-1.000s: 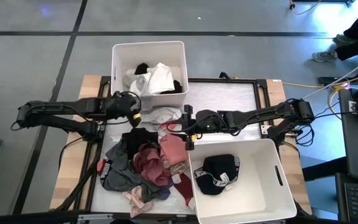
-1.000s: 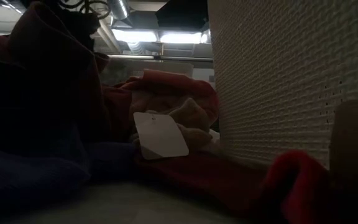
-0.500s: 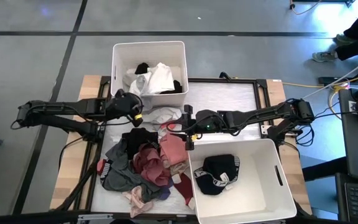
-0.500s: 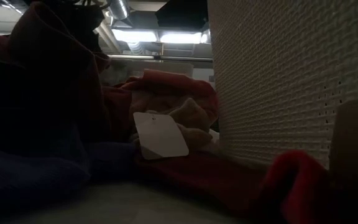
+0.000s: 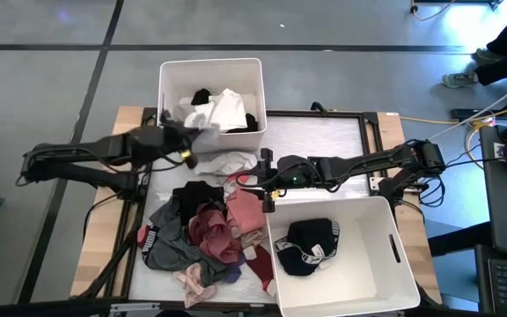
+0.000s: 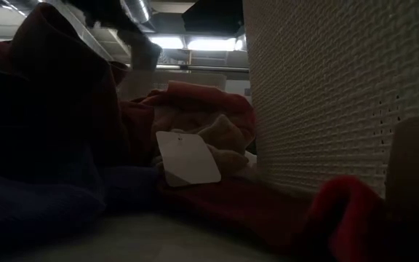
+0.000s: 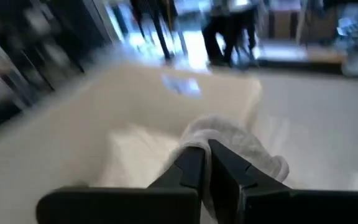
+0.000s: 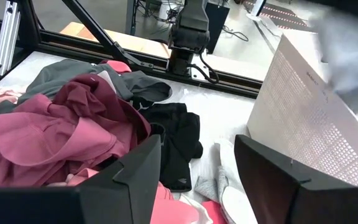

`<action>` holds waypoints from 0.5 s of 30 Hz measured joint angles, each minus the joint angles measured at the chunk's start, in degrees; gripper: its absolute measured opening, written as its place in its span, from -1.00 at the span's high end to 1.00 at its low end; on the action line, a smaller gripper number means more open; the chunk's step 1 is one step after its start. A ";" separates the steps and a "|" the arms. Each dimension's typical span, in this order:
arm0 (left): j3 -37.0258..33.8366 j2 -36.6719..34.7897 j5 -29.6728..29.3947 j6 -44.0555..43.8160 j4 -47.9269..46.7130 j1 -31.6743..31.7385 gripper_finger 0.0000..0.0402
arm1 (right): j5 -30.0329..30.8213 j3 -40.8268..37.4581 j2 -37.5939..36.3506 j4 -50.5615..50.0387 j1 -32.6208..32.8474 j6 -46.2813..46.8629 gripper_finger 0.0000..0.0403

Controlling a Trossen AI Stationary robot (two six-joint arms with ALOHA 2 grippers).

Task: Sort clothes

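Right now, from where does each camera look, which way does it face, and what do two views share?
High view: above the table, facing straight down; shows both arms, the clothes pile and two bins.
Low view: at table height, facing level across; shows clothes and a bin wall.
Left wrist view: past the left gripper, shut on a white garment.
Right wrist view: past the open right gripper toward the pile.
Shared: high and right wrist views both show the pile.

You see soft cloth clothes point(image 5: 208, 231), a hard white plastic bin point(image 5: 393, 264) with bumpy woven-look sides, a smooth paper tag point(image 6: 188, 158), and wooden table edges point(image 5: 123, 121).
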 joint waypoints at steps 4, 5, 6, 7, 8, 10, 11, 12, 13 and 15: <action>0.30 -1.67 -3.57 9.55 5.99 1.73 0.98 | -0.01 0.00 0.00 0.00 0.00 0.01 -0.03; 0.31 -1.69 -4.13 11.19 6.67 2.51 0.98 | -0.01 0.00 0.00 0.00 0.00 0.01 -0.03; 0.33 -1.68 -4.64 12.29 6.91 3.43 0.97 | -0.01 0.00 0.00 0.00 0.00 0.01 -0.03; 0.32 -1.58 -4.88 12.93 6.57 4.52 0.96 | -0.01 0.00 0.00 0.00 0.00 0.01 -0.03; 0.21 -1.34 -5.00 13.56 6.33 5.61 0.94 | -0.01 0.00 0.00 0.00 0.00 0.01 -0.03; -0.43 -0.80 -5.06 13.91 6.34 7.81 0.92 | -0.01 0.00 0.00 0.01 0.00 0.01 -0.03; -0.83 -0.39 -5.08 13.93 6.34 8.88 0.91 | -0.01 0.00 0.00 0.04 0.00 0.01 -0.03; -1.14 -0.02 -5.06 14.09 6.24 9.96 0.91 | -0.03 0.01 0.00 0.05 0.00 0.01 -0.03; -1.58 0.38 -5.08 14.24 6.24 10.98 0.91 | -0.01 0.00 0.00 0.09 0.00 0.01 -0.03; -2.32 1.06 -5.05 14.54 6.25 12.62 0.91 | -0.04 0.00 0.00 0.11 0.00 0.01 -0.03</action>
